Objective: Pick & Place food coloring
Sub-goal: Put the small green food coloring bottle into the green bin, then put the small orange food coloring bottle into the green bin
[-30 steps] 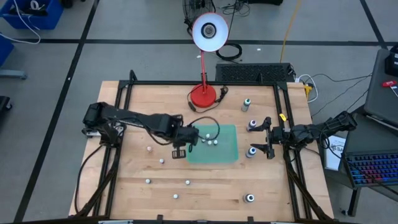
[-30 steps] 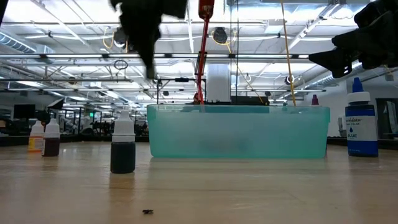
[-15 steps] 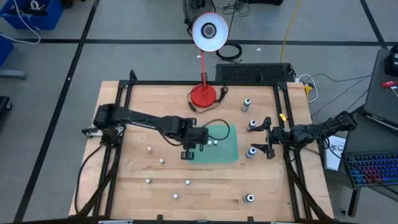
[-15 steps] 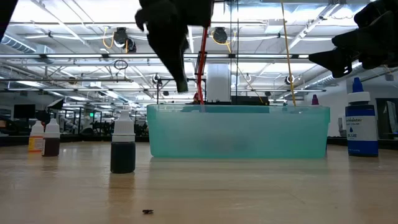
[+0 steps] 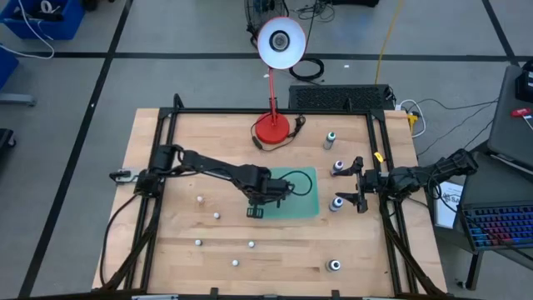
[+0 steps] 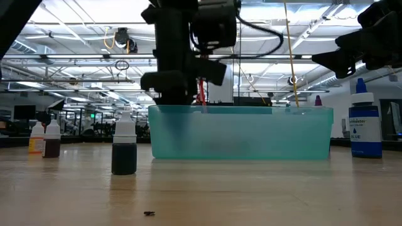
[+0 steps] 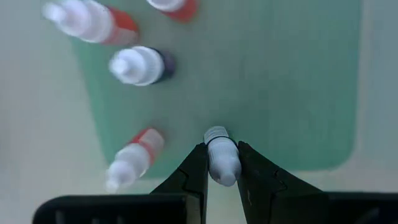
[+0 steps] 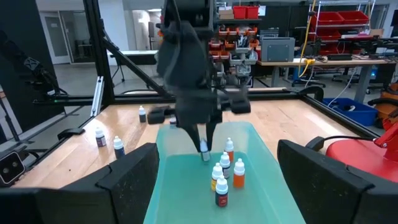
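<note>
The left gripper hangs above the near-left part of the green bin, which sits at the middle of the wooden bench; its fingers are clamped on a small white-capped dropper bottle, held cap-up above the bin floor. The right wrist view confirms this bottle pinched between the fingertips, clear of the other bottles. Inside the bin, 5 dropper bottles stand grouped together; from the left wrist view, 2 show red or orange contents, 1 dark, and a 4th is cut off at the frame edge. On the bench to the left and near side of the bin, 5 small bottles stand scattered and well apart. To the right of the bin, 4 larger bottles stand in a loose line from far to near. The right gripper waits at the right edge of the bench, fingers wide apart and holding nothing, near 2 of those larger bottles. A red-based lamp stands at the far side of the bench.
</note>
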Motion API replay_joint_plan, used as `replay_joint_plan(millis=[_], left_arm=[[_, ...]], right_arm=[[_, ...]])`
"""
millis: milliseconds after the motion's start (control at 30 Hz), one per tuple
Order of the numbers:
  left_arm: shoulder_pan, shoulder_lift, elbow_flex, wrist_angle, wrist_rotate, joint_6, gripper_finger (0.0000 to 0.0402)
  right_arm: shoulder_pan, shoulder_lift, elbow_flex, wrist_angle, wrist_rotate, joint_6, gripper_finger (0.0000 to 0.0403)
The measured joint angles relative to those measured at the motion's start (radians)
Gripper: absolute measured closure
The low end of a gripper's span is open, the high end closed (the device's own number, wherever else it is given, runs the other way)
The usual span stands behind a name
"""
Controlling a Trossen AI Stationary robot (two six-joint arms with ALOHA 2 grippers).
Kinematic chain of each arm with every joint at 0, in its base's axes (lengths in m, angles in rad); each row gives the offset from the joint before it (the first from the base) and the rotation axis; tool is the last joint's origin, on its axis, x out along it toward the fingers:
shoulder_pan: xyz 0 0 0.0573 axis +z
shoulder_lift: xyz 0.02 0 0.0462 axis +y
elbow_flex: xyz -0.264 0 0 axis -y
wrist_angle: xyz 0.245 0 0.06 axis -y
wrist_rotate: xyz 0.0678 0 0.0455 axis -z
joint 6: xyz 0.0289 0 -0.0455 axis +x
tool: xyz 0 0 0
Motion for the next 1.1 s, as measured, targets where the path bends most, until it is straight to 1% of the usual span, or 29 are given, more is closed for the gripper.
replay_joint_plan(millis=[167,233,367,467,600,733,867,933,1000,1033,1100], left_arm=[[0.008,0.012,0.003,0.027,0.024,0.000,0.0340],[0.007,0.012,0.003,0.026,0.020,0.000,0.0321],[0.007,-0.001,0.000,0.021,0.019,-0.006,0.0264],[0.006,-0.023,0.000,0.017,0.017,-0.007,0.0232],[0.005,-0.064,0.000,0.010,0.016,-0.022,0.0204],[0.005,-0.140,0.000,-0.015,0.015,-0.055,0.0189],[0.000,-0.235,-0.006,-0.172,0.004,-0.200,0.0189],[-0.015,-0.293,-0.041,-0.240,-0.042,-0.305,0.0194],[-0.044,-0.365,-0.120,-0.278,-0.110,-0.425,0.0199],[-0.057,-0.403,-0.169,-0.280,-0.128,-0.488,0.0202],[-0.079,-0.479,-0.276,-0.277,-0.128,-0.623,0.0208]], right_arm=[[0.000,0.000,0.000,0.000,0.000,0.000,0.0089],[0.000,0.000,0.000,0.000,0.000,0.000,0.0090],[0.000,0.000,0.000,0.000,0.000,0.000,0.0089],[0.000,0.000,0.000,0.000,0.000,0.000,0.0089],[0.000,0.000,0.000,0.000,0.000,0.000,0.0089],[0.000,0.000,0.000,0.000,0.000,0.000,0.0089],[0.000,0.000,0.000,0.000,0.000,0.000,0.0089],[0.000,0.000,0.000,0.000,0.000,0.000,0.0089],[0.000,0.000,0.000,0.001,0.000,0.000,0.0090],[0.000,0.000,0.000,0.003,0.000,0.000,0.0089],[0.000,0.000,0.000,0.002,0.000,0.000,0.0089]])
